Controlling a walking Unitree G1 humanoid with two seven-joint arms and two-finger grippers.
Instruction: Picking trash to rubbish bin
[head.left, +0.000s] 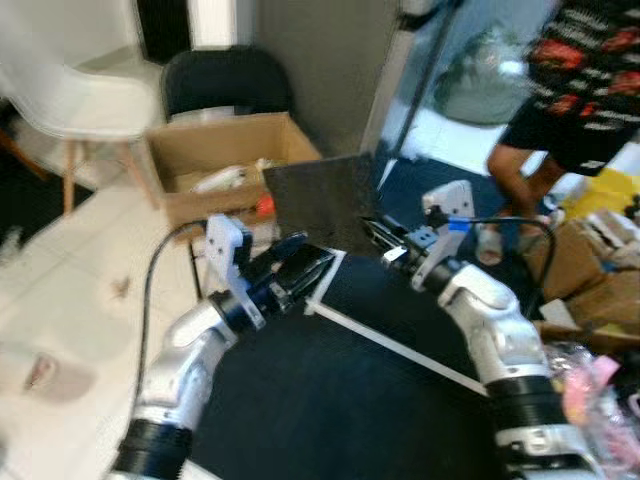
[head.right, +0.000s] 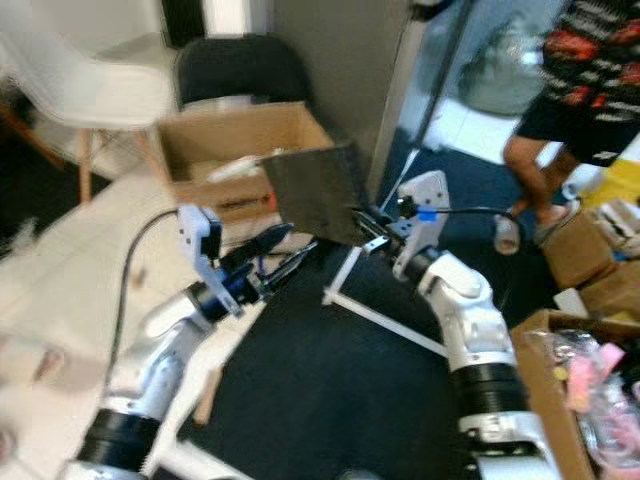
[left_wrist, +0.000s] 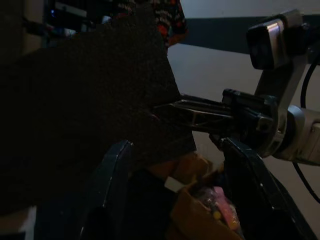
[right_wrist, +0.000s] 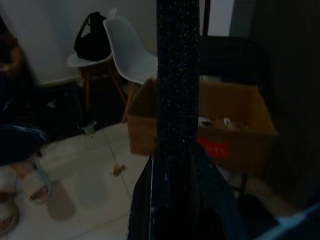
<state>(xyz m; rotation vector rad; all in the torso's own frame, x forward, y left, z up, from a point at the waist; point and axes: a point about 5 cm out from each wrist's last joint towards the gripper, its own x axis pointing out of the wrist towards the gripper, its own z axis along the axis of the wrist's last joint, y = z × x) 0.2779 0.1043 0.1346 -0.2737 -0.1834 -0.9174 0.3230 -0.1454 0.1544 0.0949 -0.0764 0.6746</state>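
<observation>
While the left end effector (head.left: 312, 262) reaches forward with its two black fingers spread fairly wide and nothing between them, the dark flat board (head.left: 322, 203) hangs just beyond its tips, held upright above the dark floor mat (head.left: 330, 400). From the left wrist view the board (left_wrist: 95, 105) stands broadside across the open fingers, its lower edge just above them, not touching as far as can be seen.

Ahead of both end effectors, past the board, sits the open cardboard box (head.left: 215, 160) that serves as the bin, with some pale scraps already lying in it; a white chair (head.left: 75, 95) stands off beyond it to the left.

To the right, the right end effector (head.right: 362, 225) is clamped on the board's right edge, its fingers pinched narrow on the thin sheet; the right wrist view shows the board (right_wrist: 177, 75) edge-on, rising straight out from between the fingers.

I judge the board light, thin and fairly stiff, with a rough, speckled surface that should not slip. An edge pinch suits it, though held at one edge it may swing or twist; a second hold on the lower left edge would steady it.

A person (head.left: 580, 90) stands well off to the right.
</observation>
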